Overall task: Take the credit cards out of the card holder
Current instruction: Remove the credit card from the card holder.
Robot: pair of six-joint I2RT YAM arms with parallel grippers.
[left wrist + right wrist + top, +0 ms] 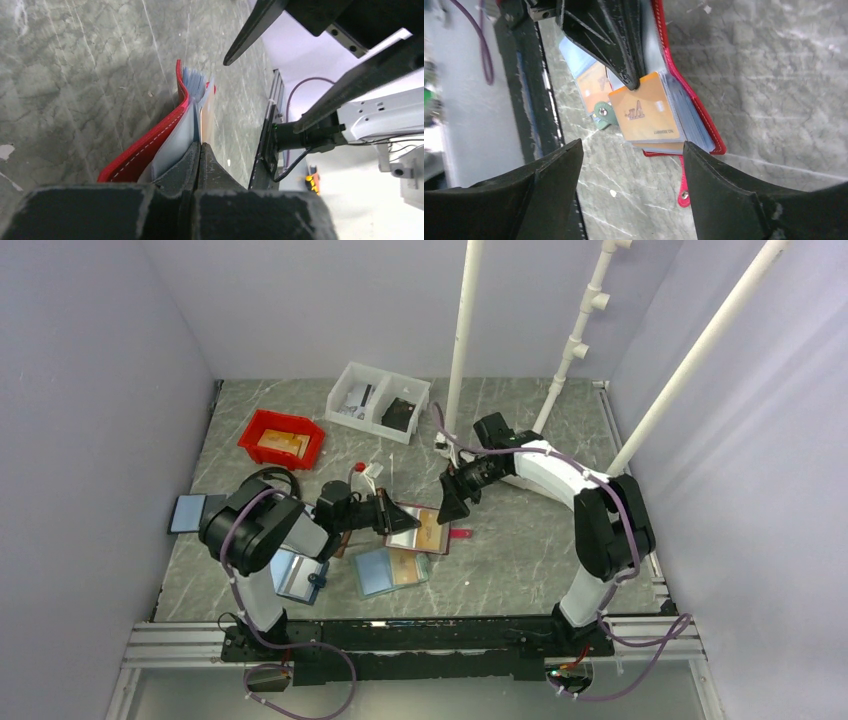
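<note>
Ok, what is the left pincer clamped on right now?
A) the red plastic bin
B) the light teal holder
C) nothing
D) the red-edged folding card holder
D: the left pincer is shut on the inner leaves of the red-edged folding card holder; the right pincer is open over it.

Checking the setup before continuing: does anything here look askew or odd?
Yes. The card holder is tilted up at one side, not flat: the left gripper pinches its inner leaves, and its red cover bows outward. Its pink-red tab trails loose on the table.
</note>
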